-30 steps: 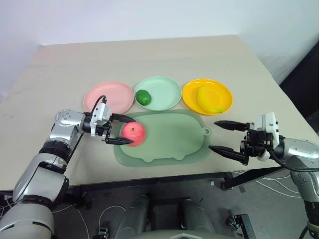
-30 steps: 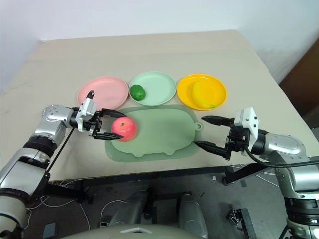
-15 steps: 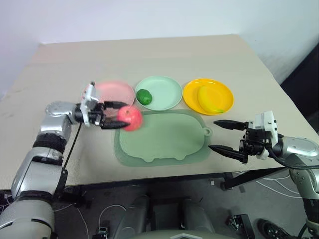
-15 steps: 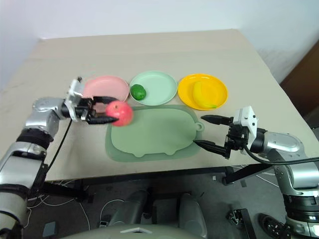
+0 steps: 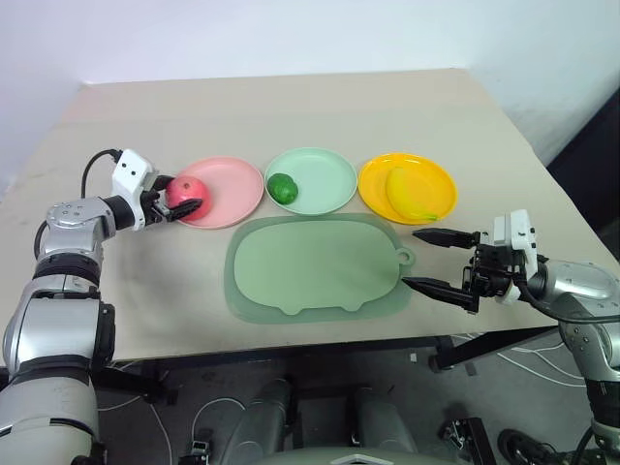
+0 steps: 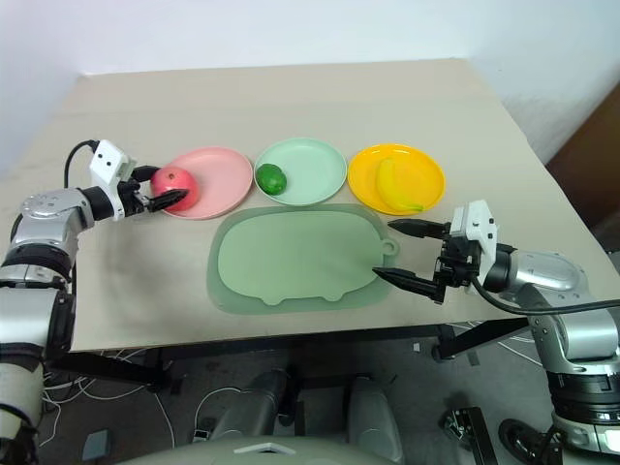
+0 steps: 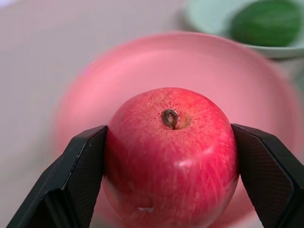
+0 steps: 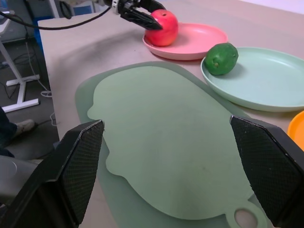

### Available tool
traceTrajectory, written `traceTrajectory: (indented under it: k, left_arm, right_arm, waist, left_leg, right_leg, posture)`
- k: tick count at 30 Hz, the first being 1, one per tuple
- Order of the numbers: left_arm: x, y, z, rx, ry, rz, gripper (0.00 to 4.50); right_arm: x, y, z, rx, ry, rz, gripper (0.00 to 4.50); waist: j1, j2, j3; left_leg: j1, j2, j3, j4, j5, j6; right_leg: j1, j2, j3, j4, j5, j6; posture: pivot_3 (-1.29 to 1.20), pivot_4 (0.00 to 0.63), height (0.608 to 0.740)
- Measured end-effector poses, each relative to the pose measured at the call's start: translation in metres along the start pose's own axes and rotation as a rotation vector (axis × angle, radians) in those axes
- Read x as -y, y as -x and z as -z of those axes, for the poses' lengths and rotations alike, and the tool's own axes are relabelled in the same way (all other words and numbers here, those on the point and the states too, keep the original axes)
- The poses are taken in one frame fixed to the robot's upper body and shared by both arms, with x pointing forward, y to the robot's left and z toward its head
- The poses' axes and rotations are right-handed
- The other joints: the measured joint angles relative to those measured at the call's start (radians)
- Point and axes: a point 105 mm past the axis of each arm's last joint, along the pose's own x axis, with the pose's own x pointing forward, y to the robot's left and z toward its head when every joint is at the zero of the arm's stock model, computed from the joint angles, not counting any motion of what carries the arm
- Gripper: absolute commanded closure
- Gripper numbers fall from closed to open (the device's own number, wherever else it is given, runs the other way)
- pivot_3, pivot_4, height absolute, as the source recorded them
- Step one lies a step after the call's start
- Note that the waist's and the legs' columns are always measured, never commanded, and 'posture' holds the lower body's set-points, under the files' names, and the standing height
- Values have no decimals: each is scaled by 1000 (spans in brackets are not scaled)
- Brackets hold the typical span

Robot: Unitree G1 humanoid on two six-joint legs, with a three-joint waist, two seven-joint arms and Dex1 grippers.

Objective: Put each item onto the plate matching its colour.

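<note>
My left gripper [image 5: 180, 202] is shut on the pinkish-red apple [image 5: 185, 193], holding it over the left edge of the pink plate [image 5: 230, 187]; the left wrist view shows the apple [image 7: 171, 156] clamped between both fingers. The dark green fruit [image 5: 281, 188] lies on the mint green plate [image 5: 325, 174]. On the orange-yellow plate [image 5: 434, 174] rests the yellow banana [image 5: 405, 194]. My right gripper [image 5: 432, 260] stands open just right of the sage-green mat [image 5: 315, 266], with nothing between its fingers.
The beige table [image 5: 291, 111] has free room behind the plates. Its front edge runs just below the mat, and the right edge lies close to my right arm.
My left gripper carried the apple up and to the left, from the mat's left end to the pink plate's left edge. The right gripper stayed in place.
</note>
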Motion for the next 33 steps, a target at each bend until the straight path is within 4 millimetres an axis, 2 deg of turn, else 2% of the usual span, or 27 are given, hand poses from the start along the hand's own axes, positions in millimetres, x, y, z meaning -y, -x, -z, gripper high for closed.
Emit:
traceTrajectory:
  k: [6,11,20,33]
  left_arm:
    - [-11,-6,0,-20,-15,-143,731]
    - [-14,-8,-1,-29,22,-165,731]
    - [7,-21,-8,37,164,-37,731]
    - [18,-23,-9,38,189,57,731]
  right_arm:
    - [0,0,0,2,-3,0,0]
    - [0,0,-1,5,-4,-1,0]
    - [2,-2,-2,10,1,2,0]
    - [1,-3,-2,16,-2,2,0]
  waist:
    - [-5,0,0]
    - [-5,0,0]
    - [-1,0,0]
    - [-3,0,0]
  left_leg:
    - [0,0,0,0,0,0]
    - [0,0,0,0,0,0]
    - [0,0,1,2,0,0]
    - [0,0,1,2,0,0]
  right_leg:
    - [2,0,0,1,1,2]
    - [2,1,0,1,1,3]
    - [3,0,0,1,2,3]
    - [3,1,0,1,2,3]
  posture:
    - [0,150,737]
    - [0,150,737]
    - [0,150,737]
    - [0,150,737]
